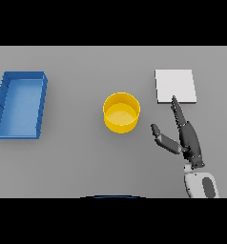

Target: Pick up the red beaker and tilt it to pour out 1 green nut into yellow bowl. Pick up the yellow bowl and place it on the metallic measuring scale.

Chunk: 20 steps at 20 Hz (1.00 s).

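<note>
A yellow bowl (121, 113) stands upright in the middle of the grey table, and I cannot make out anything inside it. To its right, farther back, lies the flat pale metallic scale (175, 86). My right hand (189, 138) is open, its straight fingers reaching up to the scale's front edge and its thumb spread left toward the bowl, a short gap away from it. It holds nothing. No red beaker or green nut shows in the head view. The left hand is out of sight.
A blue rectangular tray (5, 106) with low walls sits at the far left of the table.
</note>
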Motion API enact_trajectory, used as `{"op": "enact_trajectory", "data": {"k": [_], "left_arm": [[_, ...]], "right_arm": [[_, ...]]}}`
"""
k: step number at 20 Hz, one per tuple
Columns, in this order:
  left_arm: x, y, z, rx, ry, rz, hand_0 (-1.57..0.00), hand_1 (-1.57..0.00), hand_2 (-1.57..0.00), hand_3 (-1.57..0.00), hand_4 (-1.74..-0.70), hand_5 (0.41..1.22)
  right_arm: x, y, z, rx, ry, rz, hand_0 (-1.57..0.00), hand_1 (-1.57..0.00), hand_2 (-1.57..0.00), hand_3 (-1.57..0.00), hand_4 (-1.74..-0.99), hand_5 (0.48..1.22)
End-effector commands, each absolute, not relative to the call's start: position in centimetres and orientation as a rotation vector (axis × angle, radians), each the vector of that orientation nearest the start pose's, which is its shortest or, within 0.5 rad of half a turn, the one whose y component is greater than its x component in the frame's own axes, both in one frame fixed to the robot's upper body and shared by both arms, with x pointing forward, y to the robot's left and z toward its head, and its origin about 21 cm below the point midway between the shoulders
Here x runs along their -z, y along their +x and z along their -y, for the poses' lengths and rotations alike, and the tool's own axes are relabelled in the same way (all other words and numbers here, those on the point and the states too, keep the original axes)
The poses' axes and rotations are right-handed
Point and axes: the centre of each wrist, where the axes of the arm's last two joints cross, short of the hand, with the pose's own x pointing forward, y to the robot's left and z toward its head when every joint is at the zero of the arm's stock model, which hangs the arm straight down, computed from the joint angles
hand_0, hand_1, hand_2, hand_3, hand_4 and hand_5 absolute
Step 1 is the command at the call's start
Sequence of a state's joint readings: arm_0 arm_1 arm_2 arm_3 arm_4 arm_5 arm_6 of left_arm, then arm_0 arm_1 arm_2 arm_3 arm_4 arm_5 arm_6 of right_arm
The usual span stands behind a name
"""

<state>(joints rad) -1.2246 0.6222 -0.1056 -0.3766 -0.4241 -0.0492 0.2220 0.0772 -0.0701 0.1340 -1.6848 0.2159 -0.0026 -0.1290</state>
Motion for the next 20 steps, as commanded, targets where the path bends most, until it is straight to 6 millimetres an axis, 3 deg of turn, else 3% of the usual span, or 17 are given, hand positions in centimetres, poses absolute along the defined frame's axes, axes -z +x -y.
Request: {"op": "enact_trajectory", "data": {"k": [1,5,9,11,15,17,18,20], "left_arm": [[-22.4,46.5,-33.5,0.526,0.912,1.193,-1.57,-1.57,-1.57,-1.57,-1.74,1.221],[-16.7,43.9,-35.4,0.386,0.84,1.155,-1.57,-1.57,-1.57,-1.57,-1.74,1.221],[-11.8,40.4,-35.8,0.307,0.79,1.119,-1.57,-1.57,-1.57,-1.57,-1.74,1.221],[-10.6,39.1,-34.9,0.289,0.761,1.133,-1.57,-1.57,-1.57,-1.57,-1.74,1.151],[-9.3,37.6,-34.5,0.235,0.748,1.076,-1.57,-1.57,-1.57,-1.57,-1.74,0.925],[-10.2,37.0,-34.6,0.243,0.731,1.061,-1.57,-1.57,-1.53,-1.53,-1.52,0.818],[-10.5,36.7,-34.3,0.303,0.693,1.086,-1.47,-1.34,-1.28,-1.32,-1.37,0.774],[-10.9,36.2,-34.2,0.344,0.602,1.091,-0.94,-0.86,-0.82,-0.84,-1.13,0.705]], "right_arm": [[-1.1,23.0,21.8,-0.309,-0.113,1.742,0.0,0.0,0.0,0.0,-1.138,0.648],[-1.0,22.6,22.3,-0.306,-0.096,1.756,0.0,0.0,0.0,0.0,-1.131,0.669],[-1.1,22.4,22.0,-0.323,-0.116,1.764,0.0,0.0,0.0,0.0,-1.166,0.676],[-1.0,22.6,21.8,-0.324,-0.119,1.754,0.0,0.0,0.0,0.0,-1.174,0.676],[-1.0,22.2,22.1,-0.319,-0.106,1.762,0.0,0.0,0.0,0.0,-1.157,0.671],[-0.9,22.2,22.2,-0.311,-0.105,1.749,0.0,0.0,0.0,0.0,-1.155,0.67],[-1.1,22.4,22.0,-0.311,-0.105,1.743,0.0,0.0,0.0,0.0,-1.153,0.67],[-1.0,22.4,22.1,-0.311,-0.11,1.747,0.0,0.0,0.0,0.0,-1.149,0.67]]}}
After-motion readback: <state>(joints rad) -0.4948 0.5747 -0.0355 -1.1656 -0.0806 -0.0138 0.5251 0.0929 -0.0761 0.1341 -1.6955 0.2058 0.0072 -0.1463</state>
